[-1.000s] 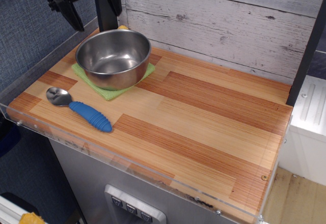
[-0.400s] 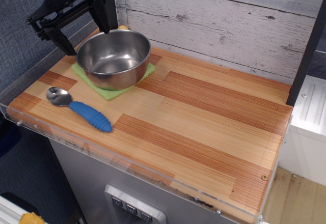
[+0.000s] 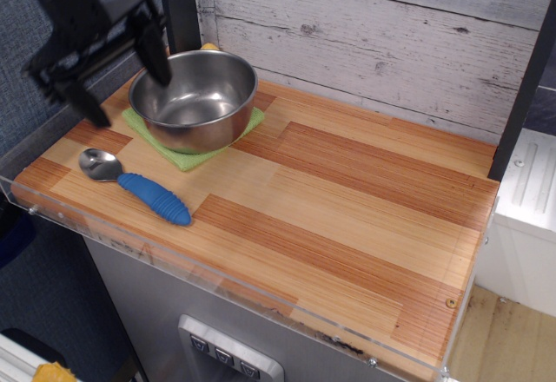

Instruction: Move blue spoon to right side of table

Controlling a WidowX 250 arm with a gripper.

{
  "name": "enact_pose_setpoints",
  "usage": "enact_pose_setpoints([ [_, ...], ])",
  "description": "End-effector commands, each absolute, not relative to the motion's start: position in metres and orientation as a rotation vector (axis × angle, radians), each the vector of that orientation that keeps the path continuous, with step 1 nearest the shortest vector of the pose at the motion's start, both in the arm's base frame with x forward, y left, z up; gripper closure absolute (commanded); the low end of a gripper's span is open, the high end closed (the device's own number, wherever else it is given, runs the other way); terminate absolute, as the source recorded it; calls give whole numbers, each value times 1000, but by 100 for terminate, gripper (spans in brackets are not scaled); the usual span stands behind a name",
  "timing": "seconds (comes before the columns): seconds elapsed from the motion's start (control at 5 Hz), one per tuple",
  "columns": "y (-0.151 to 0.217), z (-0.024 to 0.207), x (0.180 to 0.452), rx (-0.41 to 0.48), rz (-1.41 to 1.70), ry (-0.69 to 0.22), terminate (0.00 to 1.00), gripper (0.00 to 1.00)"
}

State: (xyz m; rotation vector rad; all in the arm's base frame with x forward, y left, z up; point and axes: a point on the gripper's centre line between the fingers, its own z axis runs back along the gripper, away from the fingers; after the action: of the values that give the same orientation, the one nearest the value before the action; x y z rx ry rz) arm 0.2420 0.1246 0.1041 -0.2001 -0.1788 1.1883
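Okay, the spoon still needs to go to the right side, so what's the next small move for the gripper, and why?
Probably lower the gripper down and toward the near edge, centering it over the blue spoon. Its fingers are spread open above the table, beside the steel bowl, and nothing is held. The spoon lies untouched at the front left, so a grasp on its blue handle must come first.

We have only one view here. The camera is fixed above the table and looks down at it at an angle, from the front side where the clear acrylic edge is nearest to us. It faces toward the grey plank wall behind. It stands at a middle distance, so the whole tabletop fits in the picture, set diagonally from upper left to lower right. At the left top corner the gripper appears blurred, partly cut by the frame.
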Motion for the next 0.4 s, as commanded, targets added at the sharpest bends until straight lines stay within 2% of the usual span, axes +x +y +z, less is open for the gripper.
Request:
enact_pose_setpoints([
  [0.0,133,89,218,-139,1216,-183,0,0],
  [0.2,135,71,214,-163,1212,-178,0,0],
])
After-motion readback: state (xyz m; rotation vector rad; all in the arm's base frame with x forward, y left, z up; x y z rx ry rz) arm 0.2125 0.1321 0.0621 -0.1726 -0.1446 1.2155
